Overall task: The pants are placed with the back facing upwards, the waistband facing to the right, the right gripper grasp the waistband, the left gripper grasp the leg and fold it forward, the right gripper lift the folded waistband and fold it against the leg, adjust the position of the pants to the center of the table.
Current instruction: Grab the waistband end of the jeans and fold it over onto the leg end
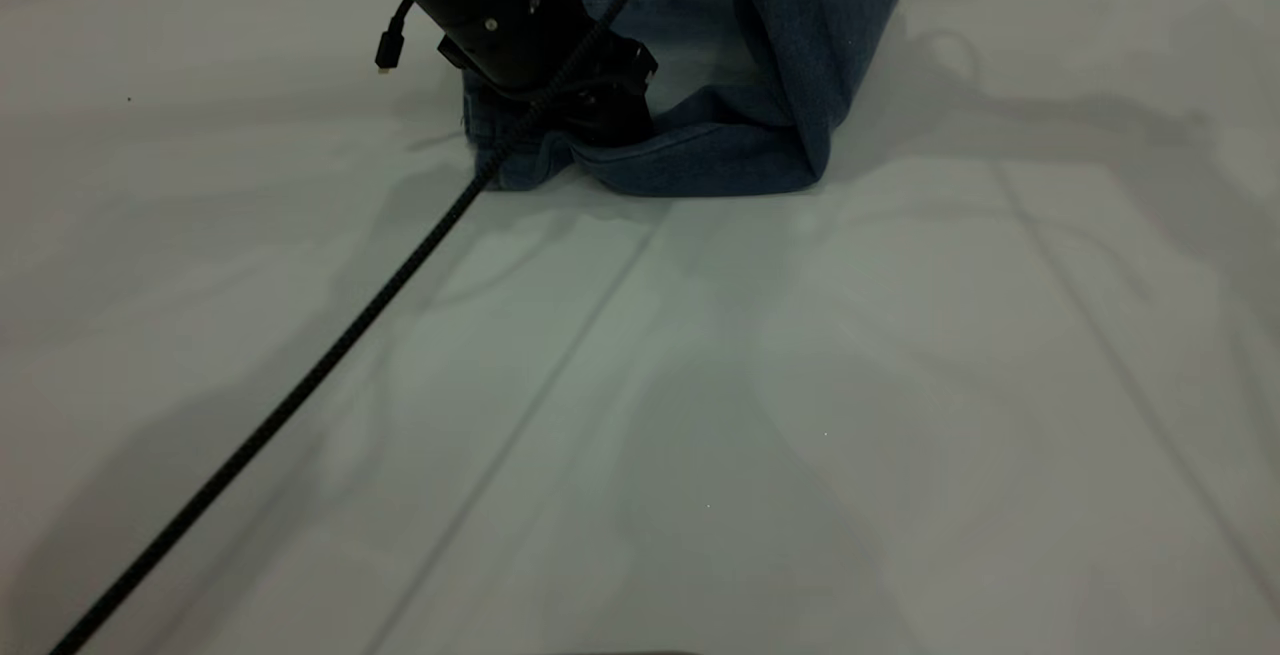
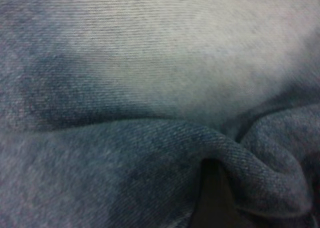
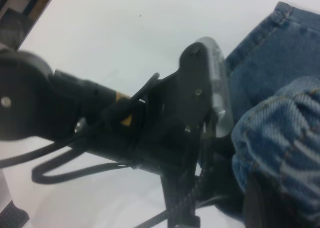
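The pants (image 1: 720, 150), faded blue denim, lie folded at the far middle of the white table (image 1: 700, 385). Their right part rises in a hanging sheet (image 1: 810, 5) out of the top of the exterior view. My left gripper (image 1: 600, 120) is down on the left end of the fold; its wrist view is filled with denim (image 2: 150, 63) bunched over one dark finger (image 2: 212, 198). The right gripper (image 3: 270, 200) is above the exterior view's edge. Its wrist view shows it shut on the ruched waistband (image 3: 285, 133), close beside the left arm (image 3: 150, 123). The leg's print is hidden.
A black braided cable (image 1: 300, 385) runs from the left arm diagonally to the near left corner of the table. A small plug (image 1: 386, 50) dangles beside the arm. Bare tabletop spreads in front of and on both sides of the pants.
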Tool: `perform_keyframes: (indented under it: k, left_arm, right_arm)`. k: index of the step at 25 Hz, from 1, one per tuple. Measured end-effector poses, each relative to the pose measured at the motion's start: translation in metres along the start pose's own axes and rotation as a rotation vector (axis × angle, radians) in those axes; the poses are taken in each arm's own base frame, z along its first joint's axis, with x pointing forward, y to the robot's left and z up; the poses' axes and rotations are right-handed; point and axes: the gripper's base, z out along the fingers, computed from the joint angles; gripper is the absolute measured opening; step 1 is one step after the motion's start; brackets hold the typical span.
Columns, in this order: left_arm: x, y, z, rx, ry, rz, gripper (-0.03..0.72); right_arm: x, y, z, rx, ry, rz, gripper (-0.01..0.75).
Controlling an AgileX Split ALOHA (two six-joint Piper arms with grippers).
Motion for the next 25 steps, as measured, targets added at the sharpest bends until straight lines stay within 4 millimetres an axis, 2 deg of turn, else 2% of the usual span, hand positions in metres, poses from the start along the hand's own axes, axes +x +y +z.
perform_keyframes:
  k: [2, 4, 8, 10, 13, 17, 25]
  left_arm:
    - [-0.007, 0.004, -0.013, 0.019, 0.013, 0.001, 0.455]
    - [-0.016, 0.014, -0.034, 0.02, 0.022, -0.002, 0.455]
    - [-0.033, 0.042, -0.09, -0.041, 0.034, -0.016, 0.455]
    - [-0.036, 0.056, -0.115, -0.098, 0.051, -0.026, 0.455]
    - [-0.035, 0.074, -0.14, -0.182, 0.081, -0.048, 0.455]
    - [-0.033, 0.084, -0.155, -0.269, 0.114, -0.068, 0.455]
    - [-0.034, 0.086, -0.162, -0.32, 0.111, -0.103, 0.455]
  right_arm:
    - [0.0, 0.002, 0.002, -0.004, 0.003, -0.004, 0.031]
    - [0.0, 0.006, 0.005, -0.011, 0.007, -0.009, 0.031]
    - [0.001, 0.013, 0.013, -0.025, 0.02, -0.02, 0.031]
    - [0.001, 0.017, 0.017, -0.029, 0.025, -0.027, 0.031]
    - [0.002, 0.025, 0.026, -0.034, 0.033, -0.041, 0.031]
    - [0.004, 0.04, 0.041, -0.038, 0.044, -0.066, 0.031]
    - [0.005, 0.082, 0.082, -0.002, 0.013, -0.151, 0.031]
